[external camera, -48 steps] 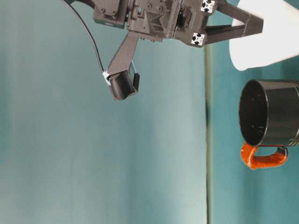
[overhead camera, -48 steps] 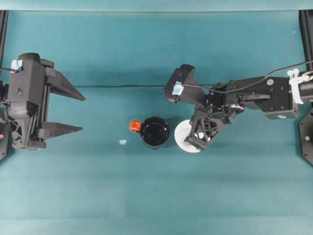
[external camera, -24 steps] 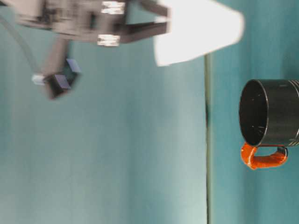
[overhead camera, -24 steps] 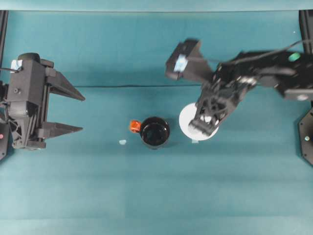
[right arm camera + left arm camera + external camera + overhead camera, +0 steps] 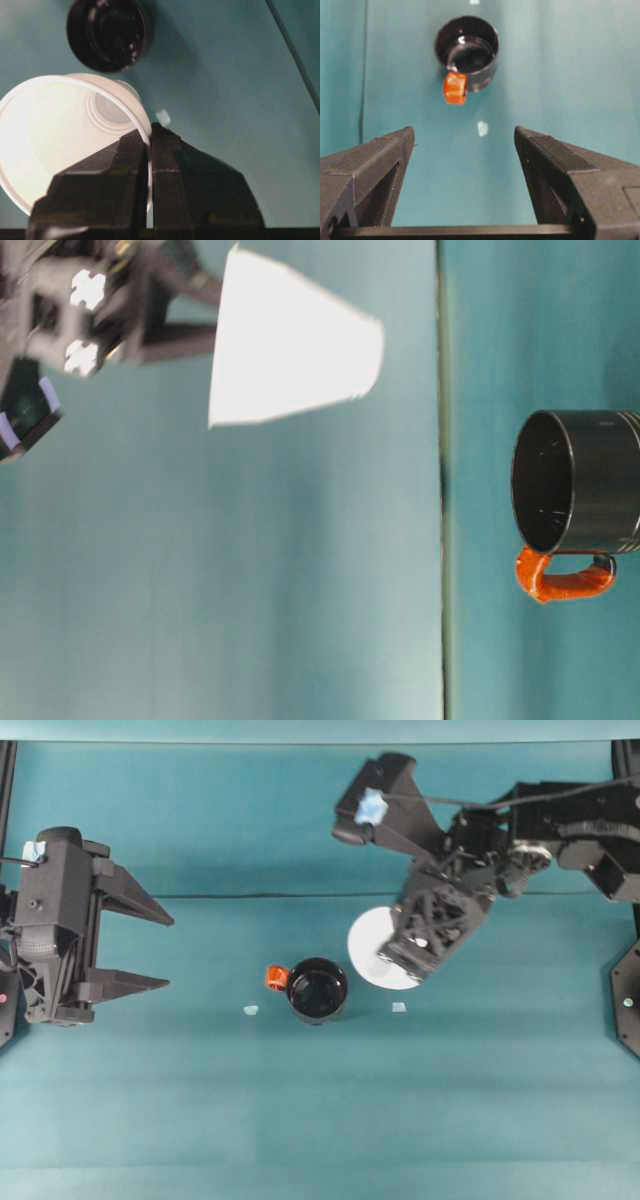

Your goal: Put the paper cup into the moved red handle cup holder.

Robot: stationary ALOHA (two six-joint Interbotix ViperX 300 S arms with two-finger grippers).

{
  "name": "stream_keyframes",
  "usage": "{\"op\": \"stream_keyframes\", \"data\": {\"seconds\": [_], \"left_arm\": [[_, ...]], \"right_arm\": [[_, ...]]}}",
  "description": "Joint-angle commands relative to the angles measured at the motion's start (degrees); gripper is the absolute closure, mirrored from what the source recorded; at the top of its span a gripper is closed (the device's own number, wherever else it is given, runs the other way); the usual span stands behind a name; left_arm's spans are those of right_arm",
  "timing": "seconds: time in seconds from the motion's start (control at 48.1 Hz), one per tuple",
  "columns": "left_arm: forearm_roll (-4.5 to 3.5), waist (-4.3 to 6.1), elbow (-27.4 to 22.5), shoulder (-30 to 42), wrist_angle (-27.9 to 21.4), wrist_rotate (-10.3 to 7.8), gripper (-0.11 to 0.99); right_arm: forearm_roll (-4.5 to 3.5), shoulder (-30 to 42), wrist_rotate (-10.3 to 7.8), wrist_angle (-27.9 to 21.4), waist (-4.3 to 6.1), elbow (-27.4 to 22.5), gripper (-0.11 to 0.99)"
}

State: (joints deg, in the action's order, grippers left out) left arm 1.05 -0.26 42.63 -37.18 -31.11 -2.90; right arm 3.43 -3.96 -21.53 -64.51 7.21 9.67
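The white paper cup (image 5: pixel 372 948) hangs in the air, mouth up, well above the table (image 5: pixel 290 345). My right gripper (image 5: pixel 418 942) is shut on its rim, one finger inside and one outside (image 5: pixel 149 142). The red handle cup holder (image 5: pixel 317 989), glossy black with an orange-red handle (image 5: pixel 275 978), stands upright on the table, just left of and nearer the front than the lifted cup (image 5: pixel 50 130). It is empty (image 5: pixel 467 48). My left gripper (image 5: pixel 135 948) rests open at the left edge, far from the holder, its fingers wide apart (image 5: pixel 465 150).
Two small pale scraps lie on the teal tabletop, one (image 5: pixel 250 1010) left of the holder and one (image 5: pixel 398 1007) right of it. A dark seam line (image 5: pixel 250 897) crosses the table behind the holder.
My right gripper has lifted the paper cup off the table, raising it high and carrying it slightly back. The holder and the left arm have not moved.
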Motion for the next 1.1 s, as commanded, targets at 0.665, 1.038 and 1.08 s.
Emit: {"op": "stream_keyframes", "data": {"seconds": [0.665, 1.038, 1.08], "left_arm": [[0.18, 0.0, -0.62, -0.09, 0.53, 0.09, 0.02], [0.18, 0.09, -0.62, 0.0, 0.53, 0.09, 0.02], [0.18, 0.0, -0.62, 0.0, 0.53, 0.09, 0.02]], "right_arm": [[-0.09, 15.82, 4.13, 3.43, -1.76, -8.26, 0.98], [-0.18, 17.93, 4.13, 8.17, -1.85, -4.31, 0.98], [-0.26, 18.19, 4.13, 8.26, -1.85, -4.31, 0.98]]}}
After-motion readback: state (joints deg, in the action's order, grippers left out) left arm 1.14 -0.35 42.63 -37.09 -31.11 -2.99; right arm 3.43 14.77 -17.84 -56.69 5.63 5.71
